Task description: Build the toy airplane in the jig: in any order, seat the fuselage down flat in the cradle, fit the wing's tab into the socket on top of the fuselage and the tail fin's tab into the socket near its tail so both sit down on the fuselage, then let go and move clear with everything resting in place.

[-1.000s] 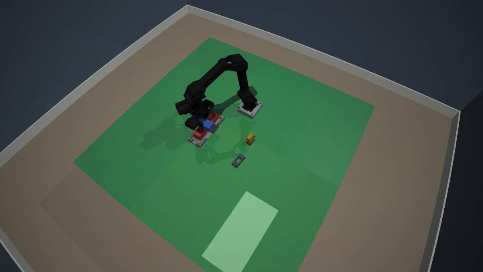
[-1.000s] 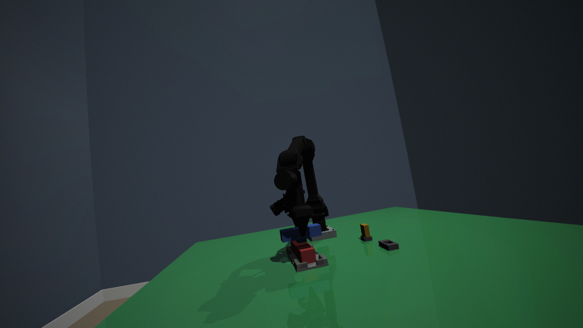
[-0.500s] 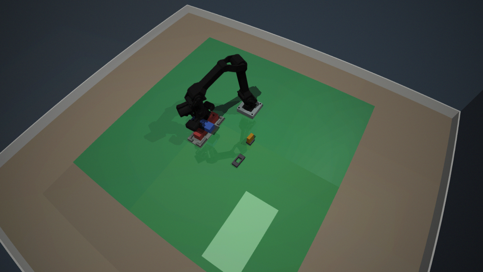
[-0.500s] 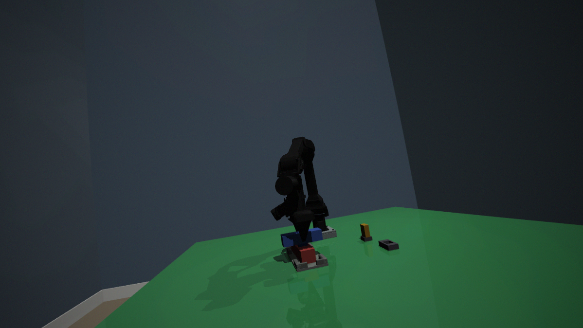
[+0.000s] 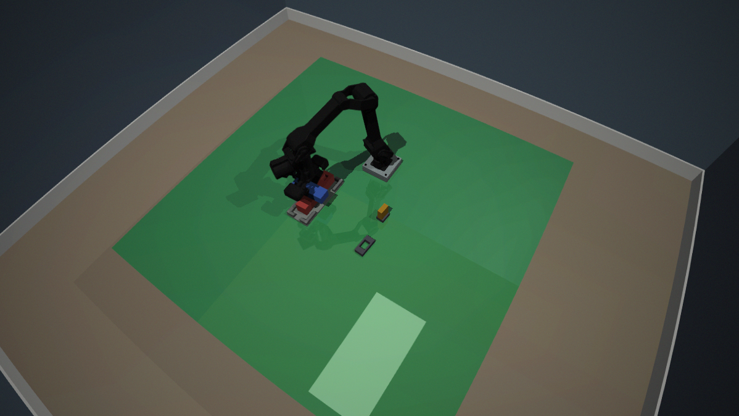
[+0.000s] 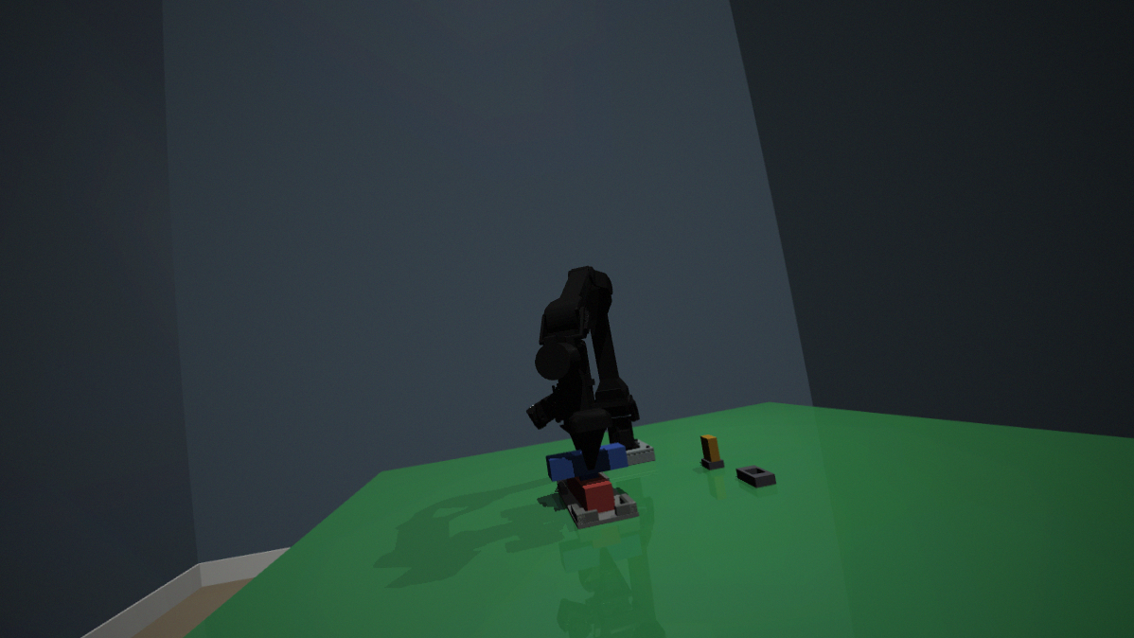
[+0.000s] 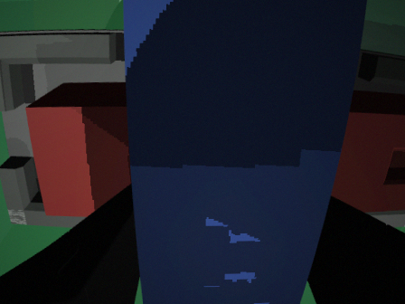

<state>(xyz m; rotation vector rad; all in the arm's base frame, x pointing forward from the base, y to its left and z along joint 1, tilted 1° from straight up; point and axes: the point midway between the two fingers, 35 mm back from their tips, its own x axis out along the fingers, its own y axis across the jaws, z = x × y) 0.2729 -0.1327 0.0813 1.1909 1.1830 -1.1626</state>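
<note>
The red fuselage [image 5: 305, 205] [image 6: 594, 491] [image 7: 57, 155] lies in the grey jig cradle [image 5: 298, 213] [image 6: 602, 517] [image 7: 72, 49]. The blue wing [image 5: 317, 192] [image 6: 612, 455] [image 7: 241, 130] lies crosswise on top of the fuselage's middle. My gripper [image 5: 308, 190] [image 6: 591, 461] [image 7: 219, 194] reaches down from above and its fingers are still shut on the wing's two sides. The wrist view is mostly filled by the wing, and the socket under it is hidden. The orange tail fin [image 5: 382, 210] [image 6: 709, 446] stands upright in a small dark stand, well apart on the mat.
An empty dark stand [image 5: 364, 245] [image 6: 755, 475] lies on the mat near the tail fin. The arm's grey base [image 5: 382, 168] [image 6: 640, 453] sits behind the jig. A pale green rectangle [image 5: 366, 357] is marked at the mat's front. A white skirting board rims the floor.
</note>
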